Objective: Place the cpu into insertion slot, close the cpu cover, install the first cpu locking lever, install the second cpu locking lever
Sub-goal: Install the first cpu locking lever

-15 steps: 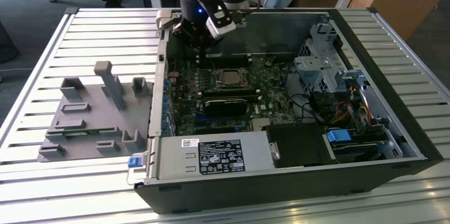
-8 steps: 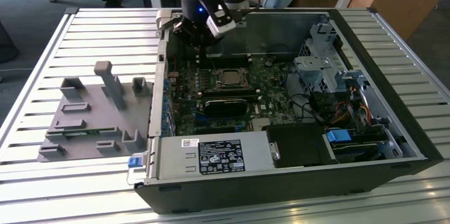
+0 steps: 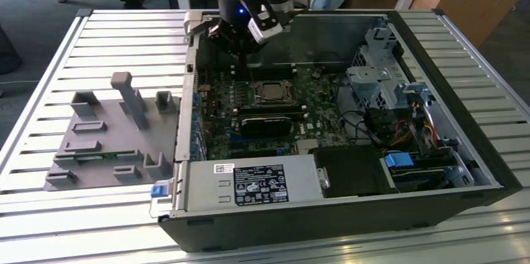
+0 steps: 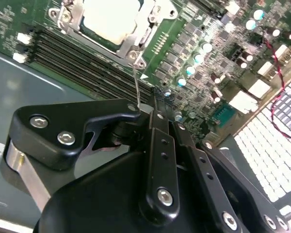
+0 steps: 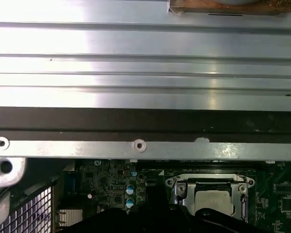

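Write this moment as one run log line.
cpu: seated | cpu cover: closed over cpu | locking lever: raised | gripper: near lever's tip

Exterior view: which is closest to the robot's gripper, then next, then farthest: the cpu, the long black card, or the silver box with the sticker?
1. The cpu, on the board close by the gripper.
2. The long black card, just past the cpu.
3. The silver box with the sticker, at the case's near edge.

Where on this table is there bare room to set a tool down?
In the exterior view, bare table slats lie behind the grey fixture and in front of it, left of the computer case. Inside the case it is crowded with boards and cables.
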